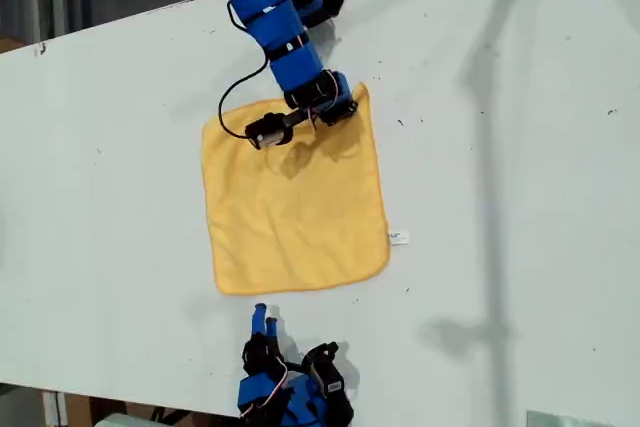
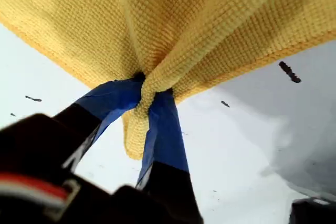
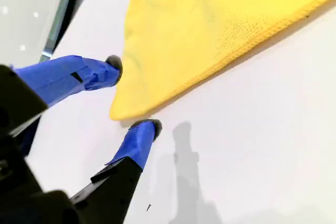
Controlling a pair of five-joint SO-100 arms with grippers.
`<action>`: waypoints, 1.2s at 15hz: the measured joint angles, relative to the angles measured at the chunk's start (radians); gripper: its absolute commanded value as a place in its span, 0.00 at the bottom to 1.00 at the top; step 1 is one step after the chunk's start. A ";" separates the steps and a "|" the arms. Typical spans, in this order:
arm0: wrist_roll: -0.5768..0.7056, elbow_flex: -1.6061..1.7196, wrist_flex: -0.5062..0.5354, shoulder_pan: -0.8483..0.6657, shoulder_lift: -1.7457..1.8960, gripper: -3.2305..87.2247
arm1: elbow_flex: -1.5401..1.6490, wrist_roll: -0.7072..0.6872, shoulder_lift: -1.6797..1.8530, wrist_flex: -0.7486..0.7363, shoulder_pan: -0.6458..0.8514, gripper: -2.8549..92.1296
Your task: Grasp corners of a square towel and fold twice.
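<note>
First pincer (image 2: 149, 94) clamped; second pincer (image 3: 134, 95) apparently agape.

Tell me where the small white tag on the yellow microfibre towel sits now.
In the exterior view, the small white tag lies flat on the white table, off the square yellow microfibre towel's right edge, near its lower right corner.

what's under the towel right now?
The white table; the towel lies mostly flat on it. One corner is pinched up in my first gripper. Whatever sits beneath the flat cloth is covered.

Exterior view looks straight down; both wrist views closely share the towel (image 1: 295, 202).
</note>
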 measured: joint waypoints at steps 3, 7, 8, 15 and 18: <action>-0.005 -0.017 -0.002 0.080 -0.003 0.22 | -0.003 -0.092 -0.006 -0.046 0.101 0.03; -0.298 -0.137 -0.011 0.468 -0.293 0.23 | -0.015 -0.117 -0.018 -0.052 0.110 0.03; -0.360 -0.230 -0.034 0.552 -0.454 0.24 | -0.017 -0.117 -0.020 -0.052 0.110 0.03; -0.767 -0.776 -0.310 0.854 -1.497 0.29 | -0.018 -0.117 -0.020 -0.052 0.110 0.03; -1.042 -0.965 -0.275 0.894 -1.733 0.32 | -0.018 -0.117 -0.020 -0.052 0.110 0.03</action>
